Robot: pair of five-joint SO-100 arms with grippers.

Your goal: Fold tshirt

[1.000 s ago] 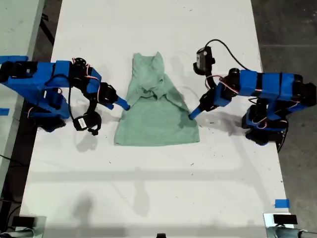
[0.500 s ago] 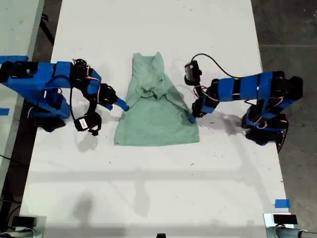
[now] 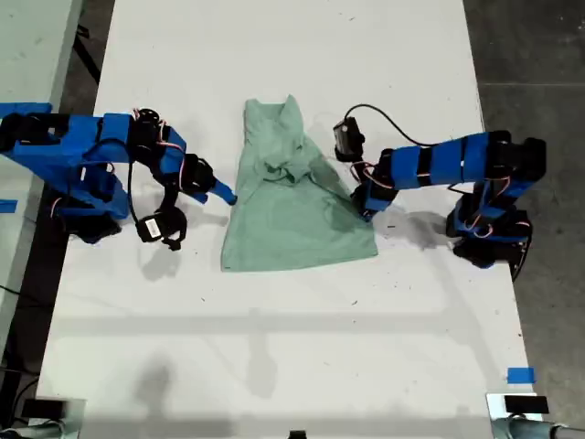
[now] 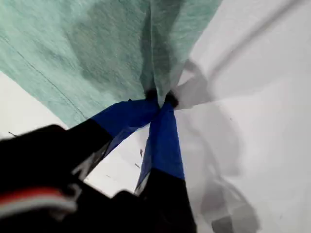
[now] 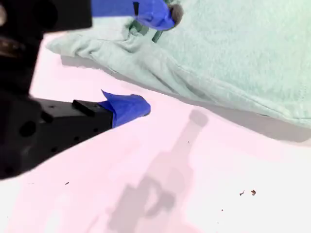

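The pale mint-green tshirt [image 3: 292,215] lies partly folded and rumpled on the white table [image 3: 292,347], collar end toward the far side. My first gripper [image 3: 359,208] belongs to the arm on the exterior view's right and is shut on the tshirt's side edge. The first wrist view shows the blue fingertips [image 4: 167,121] of my first gripper [image 4: 160,99] pinching a gathered fold of the tshirt [image 4: 97,48]. My second gripper [image 3: 226,195], on the exterior view's left, stands open at the tshirt's opposite edge. In the second wrist view one fingertip [image 5: 155,12] is over the cloth [image 5: 233,53] and the other [image 5: 129,108] above the bare table.
Both arm bases stand on the table at the exterior view's left [image 3: 82,197] and right [image 3: 489,229]. Blue tape [image 3: 520,375] marks the table near the exterior view's lower right. Dark floor [image 3: 539,55] lies past the table's edge on the right.
My first gripper has reached in to the tshirt's edge and shut on it. The hem has shifted toward the exterior view's right. The second arm has hardly moved.
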